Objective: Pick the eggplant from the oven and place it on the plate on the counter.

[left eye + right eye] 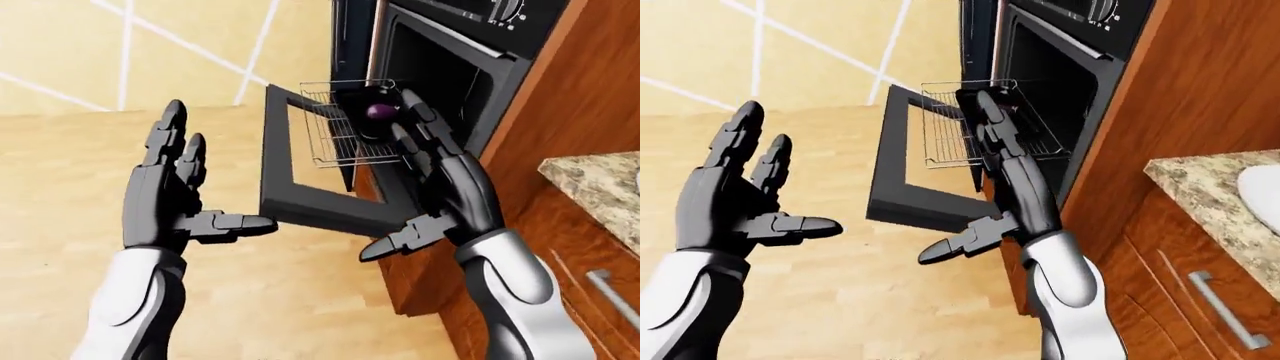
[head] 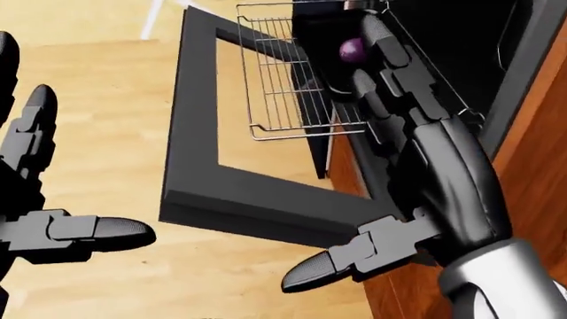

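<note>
Purple round eggplant, one, sits in a black tray on the pulled-out wire oven rack; black oven door hangs open. No readable writing. Two robot hands: left robot hand and right robot hand both spread wide, empty. White plate on the speckled stone surface, right edge of the right-eye view.

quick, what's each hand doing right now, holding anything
Left hand: open, fingers spread, holding nothing.
Right hand: open, holding nothing; the eggplant sits on the oven rack, not grasped.
</note>
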You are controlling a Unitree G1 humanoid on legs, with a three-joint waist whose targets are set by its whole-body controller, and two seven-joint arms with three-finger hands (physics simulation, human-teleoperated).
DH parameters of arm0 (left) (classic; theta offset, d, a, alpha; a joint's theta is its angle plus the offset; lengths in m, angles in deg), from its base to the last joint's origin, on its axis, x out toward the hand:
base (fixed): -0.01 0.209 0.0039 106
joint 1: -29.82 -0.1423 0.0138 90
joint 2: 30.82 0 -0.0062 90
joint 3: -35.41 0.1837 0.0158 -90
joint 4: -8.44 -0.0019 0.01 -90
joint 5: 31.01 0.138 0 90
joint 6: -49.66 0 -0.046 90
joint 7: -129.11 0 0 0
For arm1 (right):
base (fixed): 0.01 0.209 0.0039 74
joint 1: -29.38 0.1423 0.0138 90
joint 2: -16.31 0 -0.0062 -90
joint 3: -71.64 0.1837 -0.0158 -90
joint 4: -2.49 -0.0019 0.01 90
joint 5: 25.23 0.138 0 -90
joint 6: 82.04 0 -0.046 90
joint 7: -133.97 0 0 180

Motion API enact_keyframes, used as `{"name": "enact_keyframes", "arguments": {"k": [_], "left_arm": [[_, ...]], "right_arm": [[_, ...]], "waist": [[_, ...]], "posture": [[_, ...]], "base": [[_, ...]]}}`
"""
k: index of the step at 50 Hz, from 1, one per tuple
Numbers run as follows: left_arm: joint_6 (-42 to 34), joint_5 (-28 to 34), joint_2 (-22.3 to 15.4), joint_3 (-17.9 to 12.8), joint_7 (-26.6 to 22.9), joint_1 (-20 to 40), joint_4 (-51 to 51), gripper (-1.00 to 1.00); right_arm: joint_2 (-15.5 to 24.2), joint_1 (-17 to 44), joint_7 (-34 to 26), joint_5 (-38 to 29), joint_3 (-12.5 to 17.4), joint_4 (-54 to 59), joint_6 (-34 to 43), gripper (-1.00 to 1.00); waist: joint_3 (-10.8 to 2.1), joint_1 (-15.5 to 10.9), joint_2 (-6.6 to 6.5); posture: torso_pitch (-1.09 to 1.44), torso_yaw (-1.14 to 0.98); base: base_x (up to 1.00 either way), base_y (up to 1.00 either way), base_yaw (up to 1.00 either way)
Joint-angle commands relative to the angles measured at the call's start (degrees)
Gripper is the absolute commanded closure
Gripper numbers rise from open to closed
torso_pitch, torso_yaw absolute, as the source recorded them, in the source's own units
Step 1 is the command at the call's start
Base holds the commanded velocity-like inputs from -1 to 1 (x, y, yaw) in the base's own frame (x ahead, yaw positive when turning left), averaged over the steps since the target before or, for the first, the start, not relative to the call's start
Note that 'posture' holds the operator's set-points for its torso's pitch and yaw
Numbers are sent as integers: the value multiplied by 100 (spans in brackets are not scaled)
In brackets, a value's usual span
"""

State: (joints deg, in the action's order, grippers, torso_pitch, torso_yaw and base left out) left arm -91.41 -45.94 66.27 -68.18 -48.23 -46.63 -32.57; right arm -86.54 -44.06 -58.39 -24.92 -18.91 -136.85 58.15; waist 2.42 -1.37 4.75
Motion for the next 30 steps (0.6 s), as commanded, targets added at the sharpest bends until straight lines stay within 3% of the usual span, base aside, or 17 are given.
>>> {"name": "enact_keyframes", "arguments": {"k": [1, 2, 4, 6, 9, 11, 13, 14, 16, 19, 22, 24, 25, 26, 30], "left_arm": [[64, -3, -7, 30, -15, 76, 146, -100], [74, 22, -2, 64, -25, 70, 134, -100], [57, 58, 16, 98, -57, 20, 187, -100], [191, 197, 56, 249, -75, 36, 25, -100], [214, 300, 79, 301, -122, 85, -49, -100], [183, 341, 79, 295, -145, 138, -74, -100], [89, 368, 71, 299, -148, 196, -40, -100], [58, 370, 65, 288, -152, 246, -54, -100], [91, 390, 63, 292, -173, 266, -98, -100], [22, 388, 81, 289, -170, 268, -26, -100], [168, 423, 91, 315, -208, 219, -123, -100], [129, 407, 93, 285, -208, 248, -115, -100], [144, 408, 92, 290, -213, 246, -122, -100], [94, 397, 90, 285, -207, 258, -77, -100], [87, 391, 92, 282, -204, 254, -67, -100]], "right_arm": [[31, 97, 33, 16, 77, -138, -106, -100], [47, 111, 42, 26, 103, -155, -75, -100], [79, 136, 50, 65, 187, -119, -93, -100], [152, 165, 105, -16, 255, 8, -238, -100], [167, 282, 236, 95, 502, 232, -298, -100], [254, 315, 321, 59, 510, 304, -298, -100], [280, 401, 380, 76, 540, 327, -227, -100], [287, 438, 401, 87, 540, 325, -196, -100], [289, 484, 437, 128, 539, 284, -121, -100], [304, 480, 487, 190, 519, 305, -162, -100], [303, 463, 492, 204, 498, 308, -191, -100], [296, 458, 499, 204, 474, 329, -215, -100], [293, 458, 500, 205, 463, 327, -214, -100], [286, 468, 509, 205, 449, 295, -176, -100], [279, 451, 497, 201, 431, 327, -228, -100]], "waist": [[-177, 56, 201], [-61, 54, -90], [-92, 10, -8], [-129, 95, -98], [-70, 136, -289], [-54, 197, -470], [-154, 251, -811], [-180, 221, -691], [-10, 187, -704], [-14, 147, -586], [49, 80, -332], [-34, 76, -12], [77, 121, -181], [117, 46, -199], [9, 89, -379]], "posture": [[0, 0], [0, 0], [0, 0], [0, 0], [0, 0], [0, 0], [0, 0], [0, 0], [0, 0], [0, 0], [0, 0], [0, 0], [0, 0], [0, 0], [0, 0]], "base": [[0, 0, 100], [0, 0, 100], [0, 0, 100], [0, 0, 70], [0, 0, 0], [0, 0, 0], [0, 0, 0], [16, 0, 0], [24, 0, 0], [26, -1, 0], [38, -2, 0], [47, -7, 0], [49, -10, 0], [49, -10, 0], [50, -11, 0]]}}
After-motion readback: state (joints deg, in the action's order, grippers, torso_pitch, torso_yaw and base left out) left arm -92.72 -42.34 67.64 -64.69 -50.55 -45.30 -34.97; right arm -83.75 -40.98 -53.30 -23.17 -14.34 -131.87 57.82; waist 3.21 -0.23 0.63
